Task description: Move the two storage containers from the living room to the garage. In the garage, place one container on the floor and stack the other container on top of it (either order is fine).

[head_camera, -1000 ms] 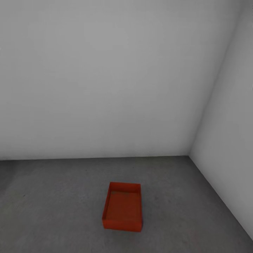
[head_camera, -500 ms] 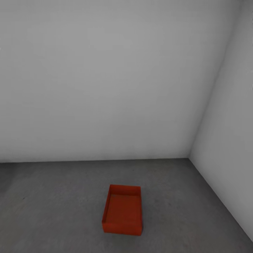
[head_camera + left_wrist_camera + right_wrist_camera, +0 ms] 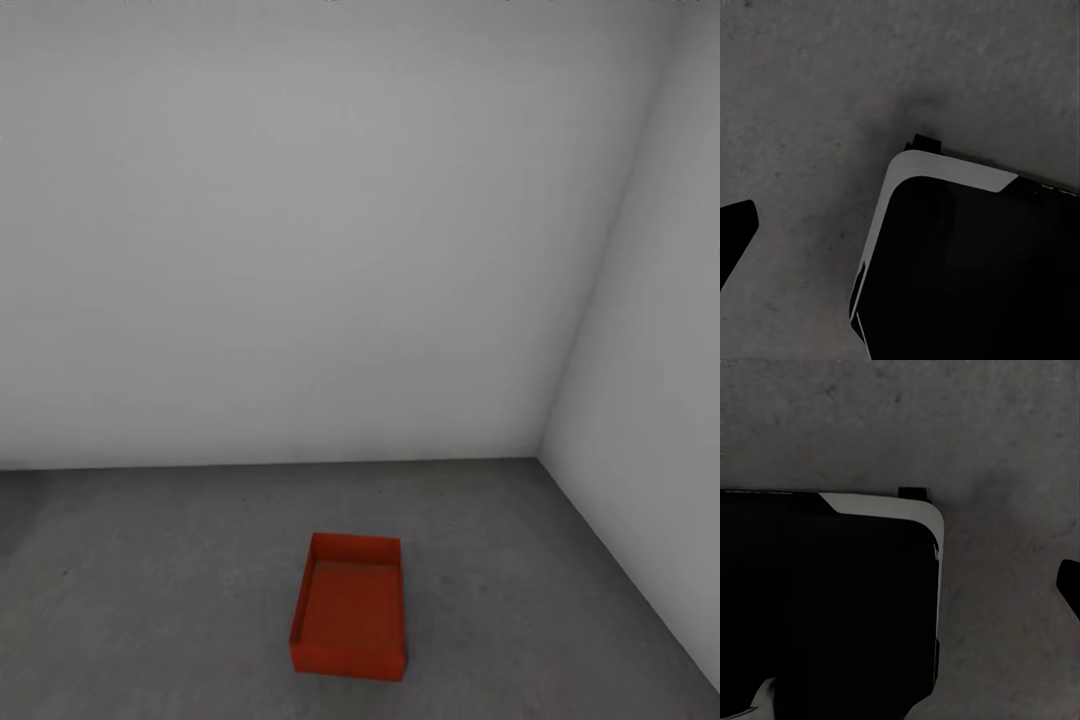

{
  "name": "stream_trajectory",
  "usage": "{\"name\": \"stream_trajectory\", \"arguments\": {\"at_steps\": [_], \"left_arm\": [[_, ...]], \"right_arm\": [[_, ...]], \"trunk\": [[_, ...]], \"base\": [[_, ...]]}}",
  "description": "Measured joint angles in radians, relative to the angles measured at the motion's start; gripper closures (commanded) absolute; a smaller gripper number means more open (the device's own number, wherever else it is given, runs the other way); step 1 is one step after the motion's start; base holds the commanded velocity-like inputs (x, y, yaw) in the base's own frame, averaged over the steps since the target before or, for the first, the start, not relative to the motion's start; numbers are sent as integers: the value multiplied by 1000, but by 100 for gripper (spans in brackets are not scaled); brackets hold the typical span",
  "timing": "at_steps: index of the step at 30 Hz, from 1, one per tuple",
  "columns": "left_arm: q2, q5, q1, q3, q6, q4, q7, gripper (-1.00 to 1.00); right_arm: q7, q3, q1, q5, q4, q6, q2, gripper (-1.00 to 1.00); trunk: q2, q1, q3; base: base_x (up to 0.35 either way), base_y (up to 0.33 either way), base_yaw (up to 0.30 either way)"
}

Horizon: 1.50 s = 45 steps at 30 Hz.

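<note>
Looking from my left, I see bare dark grey floor (image 3: pixel 150 590) running up to the plain white back wall (image 3: pixel 300 250), so I take this for the garage. Further right, one orange-red storage container (image 3: pixel 349 606) sits flat on that floor, open side up, well apart from both walls; I judge it was set there as the base, with room around it for stacking. Right of it the side wall (image 3: pixel 650 400) closes the corner. Both wrist views look down on concrete and the robot's dark base (image 3: pixel 967 270), and I cannot tell either claw's state.
</note>
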Motion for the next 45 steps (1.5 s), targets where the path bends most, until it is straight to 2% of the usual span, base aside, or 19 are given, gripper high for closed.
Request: {"name": "stream_trajectory", "arguments": {"at_steps": [27, 45], "left_arm": [[0, 1, 0, 0, 0, 0, 0, -100], [0, 1, 0, 0, 0, 0, 0, -100]], "right_arm": [[1, 1, 0, 10, 0, 1, 0, -100], [-8, 7, -1, 11, 0, 14, 0, -100]], "trunk": [[0, 0, 43], [0, 0, 45]], "base": [[0, 0, 0], [0, 0, 0]]}}
